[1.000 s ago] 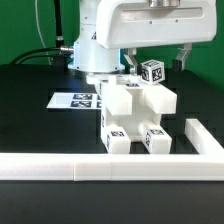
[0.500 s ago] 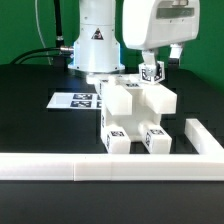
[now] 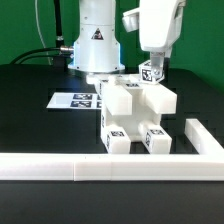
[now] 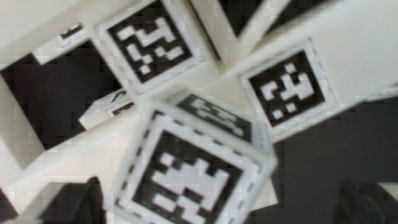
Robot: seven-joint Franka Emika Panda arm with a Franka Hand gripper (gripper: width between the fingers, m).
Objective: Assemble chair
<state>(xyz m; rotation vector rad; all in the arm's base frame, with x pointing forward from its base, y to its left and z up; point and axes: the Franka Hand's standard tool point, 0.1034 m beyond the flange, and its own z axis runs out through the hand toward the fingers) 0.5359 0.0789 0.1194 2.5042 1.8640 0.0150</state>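
**Gripper (image 3: 153, 62) turns to line up on the chair's top part**

Jaws wide and empty, it has rotated over the last second and now has its fingers on either side of the tagged upright part (image 3: 151, 72). The chair (image 3: 135, 112) stands on the bench (image 3: 30, 125) just beside the marker board (image 3: 75, 100), on the exterior view's right. A grasp looks imminent.

We see the chair parts (image 3: 135, 115) as smooth white plastic with a soft sheen, their tags (image 4: 187, 170) printed matt black-and-white. The table (image 3: 30, 130) looks matt black, the rail (image 3: 100, 168) smooth white plastic, and the arm's casing (image 3: 100, 55) glossy white, catching the light.
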